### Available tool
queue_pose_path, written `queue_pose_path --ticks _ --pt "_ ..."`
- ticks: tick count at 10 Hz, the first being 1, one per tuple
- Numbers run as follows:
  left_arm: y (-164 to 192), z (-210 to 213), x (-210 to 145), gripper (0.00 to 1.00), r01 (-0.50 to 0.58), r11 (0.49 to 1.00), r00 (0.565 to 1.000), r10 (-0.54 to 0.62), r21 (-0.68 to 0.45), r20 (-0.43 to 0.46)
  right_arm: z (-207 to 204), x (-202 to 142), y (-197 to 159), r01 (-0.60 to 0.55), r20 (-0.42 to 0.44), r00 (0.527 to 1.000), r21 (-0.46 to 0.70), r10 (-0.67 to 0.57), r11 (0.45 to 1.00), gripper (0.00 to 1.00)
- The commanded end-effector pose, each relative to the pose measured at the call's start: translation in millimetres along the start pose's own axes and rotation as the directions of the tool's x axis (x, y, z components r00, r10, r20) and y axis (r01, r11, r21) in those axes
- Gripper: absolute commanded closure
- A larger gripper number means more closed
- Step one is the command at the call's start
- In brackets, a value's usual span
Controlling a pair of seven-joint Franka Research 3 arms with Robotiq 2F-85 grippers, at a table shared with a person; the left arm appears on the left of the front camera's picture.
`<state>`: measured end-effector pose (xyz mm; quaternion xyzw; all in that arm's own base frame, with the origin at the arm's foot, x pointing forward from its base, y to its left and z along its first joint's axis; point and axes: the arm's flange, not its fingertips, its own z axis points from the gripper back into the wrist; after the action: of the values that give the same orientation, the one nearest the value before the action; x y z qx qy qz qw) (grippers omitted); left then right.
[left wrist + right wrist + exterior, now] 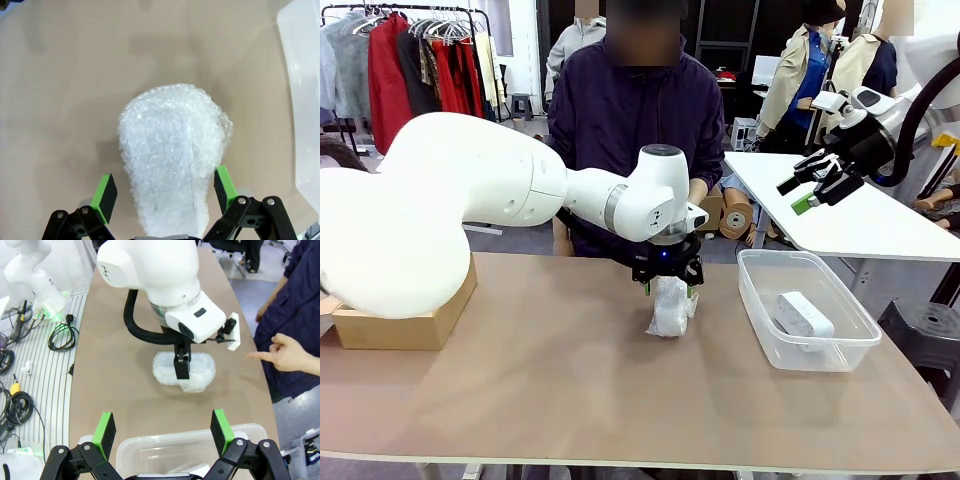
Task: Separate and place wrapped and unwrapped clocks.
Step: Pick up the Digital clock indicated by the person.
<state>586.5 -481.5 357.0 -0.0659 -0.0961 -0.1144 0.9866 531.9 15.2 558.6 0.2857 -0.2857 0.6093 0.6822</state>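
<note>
As the left gripper (165,196) stood wide open astride the wrapped clock (172,160) at mid-table, the bubble wrap looked soft, slippery (likely light); its narrow flanks suited gripping.

The left arm is reaching across the table (550,390), and the left gripper (667,287) is hanging directly over a wrapped clock (672,306) at mid-table, its jaws standing apart on either side of the lump's top. The right gripper (817,193) is hovering high, fingers spread. An unwrapped clock (804,319) is lying inside the clear tub (764,310). A cardboard box (400,325) is sitting at the left edge.
</note>
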Motion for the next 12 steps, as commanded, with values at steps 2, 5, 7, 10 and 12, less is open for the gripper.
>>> queue_pose_path --ticks 2,5,7,10,12 --pt "6 -13 5 0.00 0.133 0.988 0.991 -0.133 -0.075 0.014 1 1 0 -0.003 0.002 1.000 0.002 0.003 1.000 0.00" --pt "8 -20 4 0.60 0.167 0.983 0.986 -0.168 -0.081 -0.004 1 1 0 -0.003 0.002 1.000 0.002 0.003 1.000 0.00" --pt "6 -17 3 0.99 0.169 0.982 0.985 -0.170 -0.089 -0.003 1 1 0 -0.003 0.002 1.000 0.002 0.003 1.000 0.00" --pt "1 24 -7 1.00 0.198 0.977 0.980 -0.196 -0.075 0.033 1 1 0 -0.003 0.002 1.000 0.002 0.003 1.000 0.00" --pt "5 74 -21 1.00 0.220 0.974 0.974 -0.216 -0.057 0.066 1 1 0 -0.003 0.002 1.000 0.002 0.003 1.000 0.00"
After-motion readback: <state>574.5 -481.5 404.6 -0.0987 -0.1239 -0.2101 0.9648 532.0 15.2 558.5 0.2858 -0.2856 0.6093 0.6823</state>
